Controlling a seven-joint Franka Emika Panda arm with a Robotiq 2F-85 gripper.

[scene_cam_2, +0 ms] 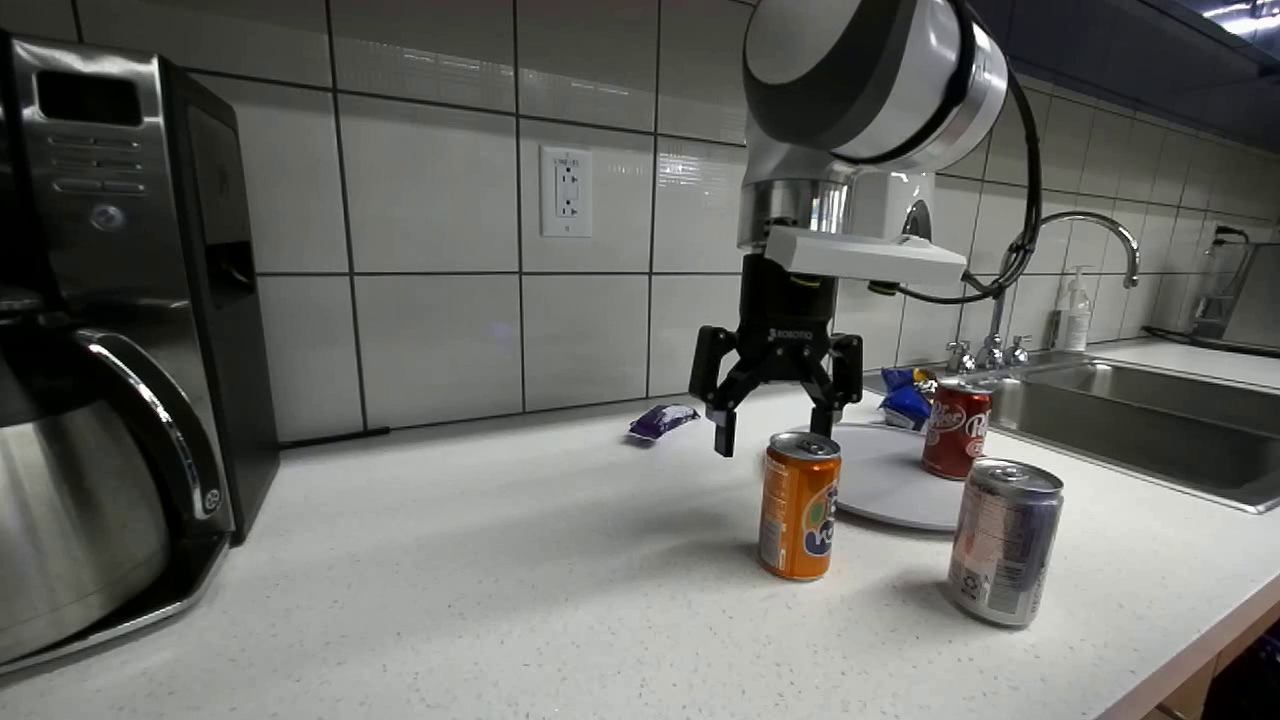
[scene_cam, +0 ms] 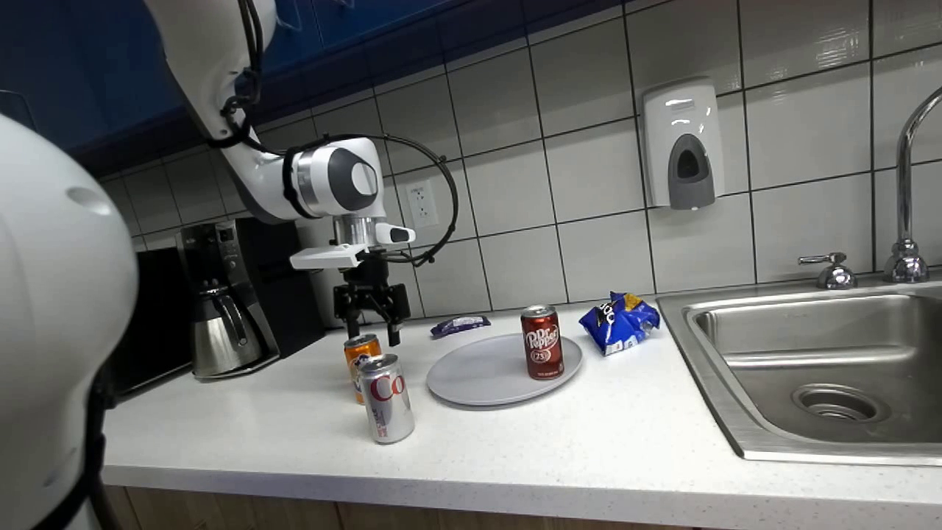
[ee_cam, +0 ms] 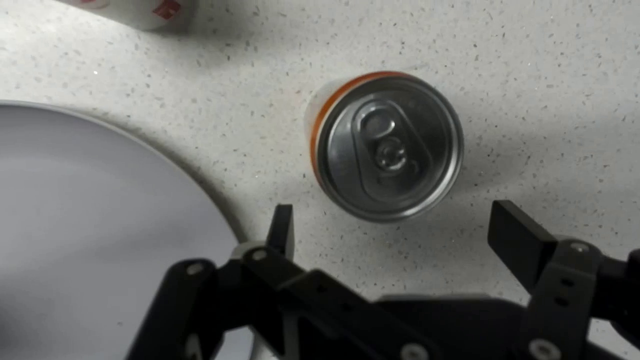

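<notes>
I see the orange can (scene_cam_2: 800, 520) standing upright on the white counter (scene_cam_2: 450, 570), left of the grey plate (scene_cam_2: 885, 485) and clear of its rim. My gripper (scene_cam_2: 773, 433) hangs near the top of that can, on its far side, with the fingers (ee_cam: 522, 245) spread wide apart; the wrist view shows me the can slightly off the line between them, touching neither. Nearer and to the right I make out a silver can (scene_cam: 387, 401), also upright, its red lettering partly readable in an exterior view. A Dr Pepper can (scene_cam: 543, 344) stands on the right part of the plate. Beyond it, farther right, a crumpled blue bag (scene_cam: 620, 325) lies close to the sink (scene_cam: 709, 375), whose faucet (scene_cam: 904, 199) rises at the far edge. A purple wrapper (scene_cam_2: 664, 421) lies on the far side of the counter, near the tiled wall (scene_cam: 589, 173), with an outlet (scene_cam_2: 567, 192) above it and to the left. In both exterior views I get a coffee maker (scene_cam_2: 110, 265) and its steel carafe (scene_cam_2: 80, 530) at the left. A white dispenser (scene_cam: 681, 110) is fixed to the wall.
</notes>
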